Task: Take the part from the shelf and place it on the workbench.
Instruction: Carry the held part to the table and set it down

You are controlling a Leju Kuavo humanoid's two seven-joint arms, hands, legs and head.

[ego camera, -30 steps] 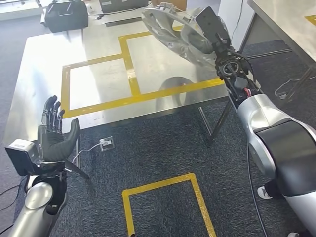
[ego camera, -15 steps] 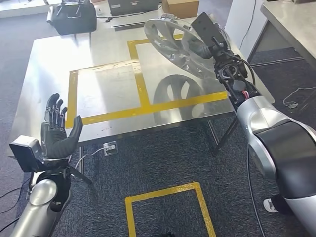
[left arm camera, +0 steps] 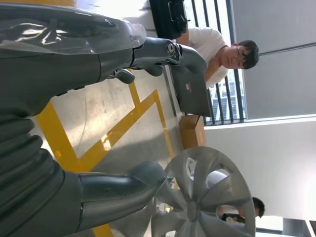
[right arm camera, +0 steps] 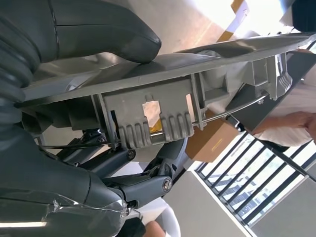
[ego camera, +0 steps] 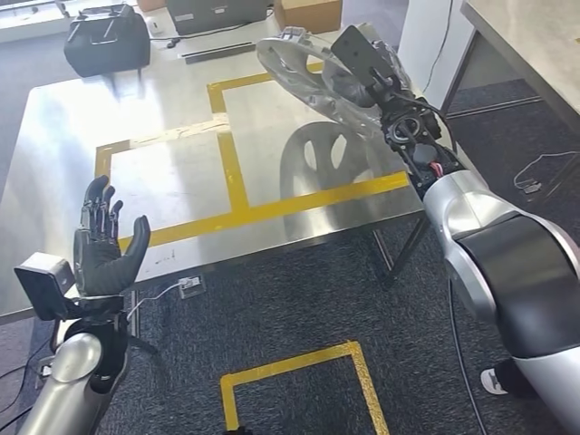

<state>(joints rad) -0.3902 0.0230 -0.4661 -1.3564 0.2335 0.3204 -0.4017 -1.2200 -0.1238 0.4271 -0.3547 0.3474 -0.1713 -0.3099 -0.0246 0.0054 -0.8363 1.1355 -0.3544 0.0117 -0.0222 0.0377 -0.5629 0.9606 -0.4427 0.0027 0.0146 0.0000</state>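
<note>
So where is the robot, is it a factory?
Probably a workshop or test lab. There's a steel workbench marked with yellow tape, more tape on the floor, and the right hand holds a wheel cover.

Head camera looks down; wrist cameras close, sharing the workbench [ego camera: 62, 136].

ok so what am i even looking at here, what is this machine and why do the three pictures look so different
It is a humanoid robot with two silver arms ending in fingered hands. The wide picture comes from a camera on its head, looking down at a steel workbench marked with yellow tape. The other two come from cameras at its wrists, so they look turned sideways. The right hand holds a grey wheel cover above the workbench. The left hand is open and holds nothing. A black bag sits at the far edge.
</note>
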